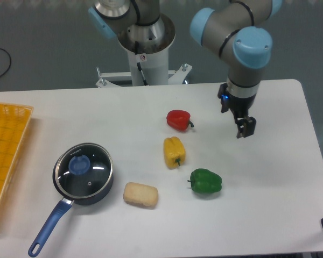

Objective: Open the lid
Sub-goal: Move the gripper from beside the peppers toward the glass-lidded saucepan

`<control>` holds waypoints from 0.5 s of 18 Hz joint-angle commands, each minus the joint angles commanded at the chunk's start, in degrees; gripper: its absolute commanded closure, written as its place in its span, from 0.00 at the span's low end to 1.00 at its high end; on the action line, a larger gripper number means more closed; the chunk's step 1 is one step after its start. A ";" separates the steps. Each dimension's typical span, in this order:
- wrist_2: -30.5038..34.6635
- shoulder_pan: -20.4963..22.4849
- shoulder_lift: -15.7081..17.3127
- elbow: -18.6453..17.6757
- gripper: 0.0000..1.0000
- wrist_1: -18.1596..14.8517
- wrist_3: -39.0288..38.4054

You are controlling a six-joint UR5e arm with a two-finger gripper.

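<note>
Grey arm [226, 24] – light-blue joint caps, black tool [246, 128].

The lid [83, 171] sat on the pan [99, 189] at the near left of the table [269, 209], with the pan's handle [47, 227] running toward the near-left edge. Left of the pan, a tray [5, 156] lay at the table's left edge. Just right of the pan rested a bread roll [140, 194]. Three peppers stood mid-table: one [178, 119] farthest, another [174, 151] just nearer, the third [206, 181] nearer again and to the right. The gripper [246, 128] hung right of the farthest pepper, well apart from the lid. The arm's base [145, 51] stood beyond the far edge.
</note>
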 joint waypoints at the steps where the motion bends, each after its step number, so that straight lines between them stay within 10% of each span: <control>1: 0.17 -0.97 0.18 -0.09 0.00 0.00 -1.68; 9: -2.02 -7.55 1.41 -0.62 0.00 -0.97 -11.43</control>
